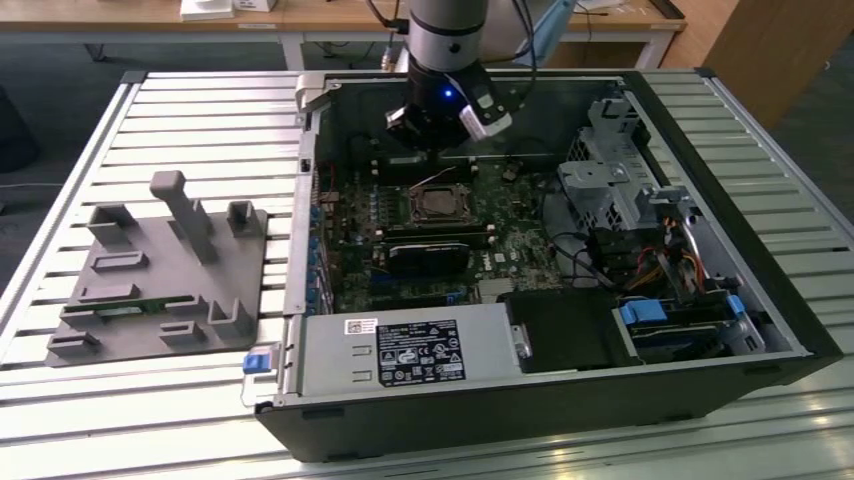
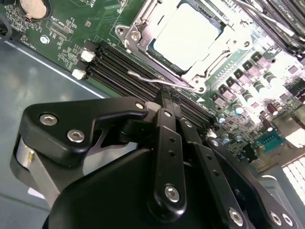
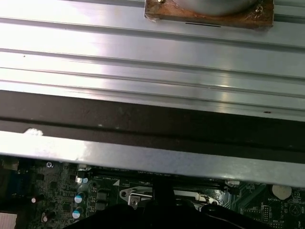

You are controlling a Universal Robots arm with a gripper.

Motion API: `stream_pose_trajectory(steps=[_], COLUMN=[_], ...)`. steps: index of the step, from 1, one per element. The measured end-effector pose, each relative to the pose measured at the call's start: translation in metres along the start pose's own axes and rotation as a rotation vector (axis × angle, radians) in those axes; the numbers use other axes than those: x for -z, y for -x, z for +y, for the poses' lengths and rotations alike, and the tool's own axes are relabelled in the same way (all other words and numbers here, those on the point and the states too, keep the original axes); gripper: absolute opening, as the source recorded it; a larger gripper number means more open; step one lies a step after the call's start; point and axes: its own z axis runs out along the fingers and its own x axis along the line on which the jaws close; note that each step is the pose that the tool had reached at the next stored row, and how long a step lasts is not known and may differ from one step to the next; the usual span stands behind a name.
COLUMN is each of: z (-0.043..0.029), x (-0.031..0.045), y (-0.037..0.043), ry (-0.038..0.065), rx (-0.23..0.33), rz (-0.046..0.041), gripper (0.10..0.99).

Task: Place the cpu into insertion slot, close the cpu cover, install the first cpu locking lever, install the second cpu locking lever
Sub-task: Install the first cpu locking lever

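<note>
The gripper (image 2: 165, 95), fingers drawn together, hovers at the wire locking lever (image 2: 147, 78) beside the insertion slot (image 1: 437, 207), apparently touching it. The cpu (image 2: 188, 36) sits in the slot under the lowered cpu cover (image 2: 138, 26), inside the open computer case (image 1: 747, 300).

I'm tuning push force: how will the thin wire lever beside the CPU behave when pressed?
The lever is a thin wire, so it will probably flex and spring rather than stay stiff. Smooth round metal may slip off the gripper. One end seems anchored by the cover, so it should swing, not slide.
</note>
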Motion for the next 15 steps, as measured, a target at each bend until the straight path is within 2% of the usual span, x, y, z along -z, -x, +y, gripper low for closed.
stream_pose_trajectory(steps=[7, 15], z=[0.0004, 0.0003], x=[-0.0046, -0.0075], y=[0.0023, 0.0111], ry=[-0.001, -0.001], rx=[-0.002, -0.002], rz=[-0.0001, 0.0001], gripper=[0.106, 0.106])
